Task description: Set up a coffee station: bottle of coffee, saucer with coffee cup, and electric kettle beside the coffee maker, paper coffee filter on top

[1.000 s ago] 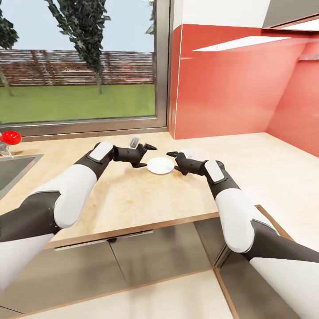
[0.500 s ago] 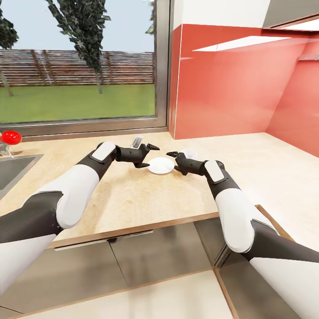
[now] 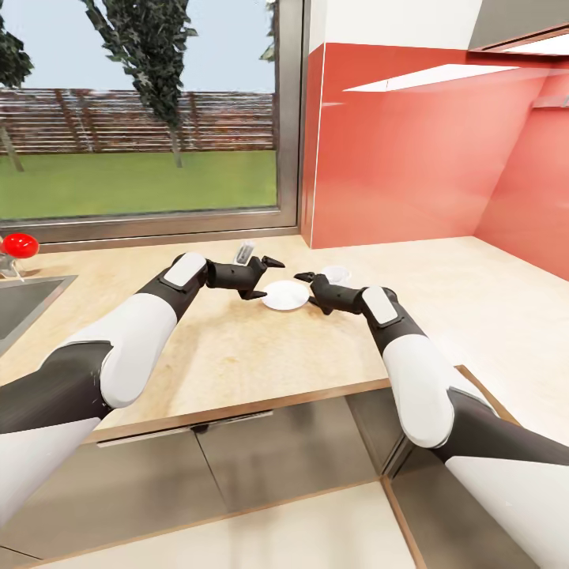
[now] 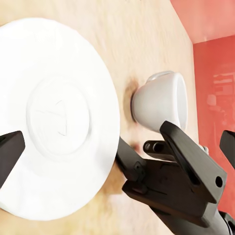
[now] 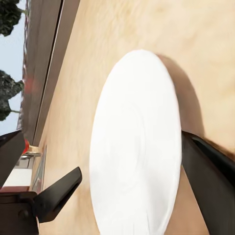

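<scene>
Both arms reach inward, open claws flanking the saucer point(image 3: 286, 295).

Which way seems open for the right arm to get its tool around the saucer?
Probably yes, from its own side: the right tool is open at the rim of the saucer, which lies flat on the countertop with nothing between. The cup sits beyond.

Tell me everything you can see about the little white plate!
The saucer is a white round plate with a shallow round well in its middle. It is empty and lies flat on the light wood countertop. The open left gripper and open right gripper flank it, one on each side. The coffee cup stands beside it, not on it.
</scene>
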{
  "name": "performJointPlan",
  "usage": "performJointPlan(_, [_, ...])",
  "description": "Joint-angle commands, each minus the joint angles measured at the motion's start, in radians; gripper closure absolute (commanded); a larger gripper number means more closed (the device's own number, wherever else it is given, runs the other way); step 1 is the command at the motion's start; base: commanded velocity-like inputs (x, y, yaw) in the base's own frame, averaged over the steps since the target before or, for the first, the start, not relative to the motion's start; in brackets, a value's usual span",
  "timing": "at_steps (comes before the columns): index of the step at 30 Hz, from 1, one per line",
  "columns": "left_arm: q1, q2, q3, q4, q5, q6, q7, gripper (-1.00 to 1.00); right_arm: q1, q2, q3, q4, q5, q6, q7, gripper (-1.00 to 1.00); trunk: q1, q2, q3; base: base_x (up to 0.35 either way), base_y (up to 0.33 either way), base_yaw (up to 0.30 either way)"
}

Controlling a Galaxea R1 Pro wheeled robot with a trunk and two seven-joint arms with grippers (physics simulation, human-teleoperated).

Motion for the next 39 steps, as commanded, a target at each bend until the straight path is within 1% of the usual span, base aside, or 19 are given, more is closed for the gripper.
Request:
performJointPlan(1, [-0.001,-0.001,0.008,0.000,-0.008,0.005,-0.002,-1.00,-0.001,0.001,-0.006,0.002,0.020,0.007,0.001,-1.00,0.000,0.000,-0.001,0.000,0.000,0.000])
performJointPlan(22, [-0.001,-0.001,0.008,0.000,-0.008,0.005,-0.002,-1.00,-0.002,0.001,-0.006,0.012,0.020,0.007,0.002,-1.00,0.000,0.000,-0.001,0.000,0.000,0.000])
performJointPlan(25, [-0.001,-0.001,0.008,0.000,-0.008,0.005,-0.002,-1.00,-0.002,0.001,-0.006,0.012,-0.013,0.008,0.002,-1.00,0.000,0.000,-0.001,0.000,0.000,0.000])
performJointPlan(29, [-0.001,-0.001,0.008,0.000,-0.008,0.005,-0.002,-1.00,-0.002,0.001,-0.006,0.017,-0.034,0.008,0.002,-1.00,0.000,0.000,-0.001,0.000,0.000,0.000])
performJointPlan(36, [-0.001,-0.001,0.008,0.000,-0.009,0.005,-0.002,-1.00,-0.002,0.001,-0.006,0.030,-0.040,0.008,0.002,-1.00,0.000,0.000,-0.001,0.000,0.000,0.000])
performJointPlan(38, [-0.001,-0.001,0.004,0.000,-0.010,0.004,-0.001,-1.00,-0.002,0.001,-0.006,0.031,-0.040,0.008,0.002,-1.00,0.000,0.000,-0.001,0.000,0.000,0.000])
performJointPlan(39, [-0.001,-0.001,-0.006,0.000,-0.010,0.004,-0.001,-1.00,-0.002,0.001,-0.006,0.032,-0.040,0.008,0.002,-1.00,0.000,0.000,-0.001,0.000,0.000,0.000])
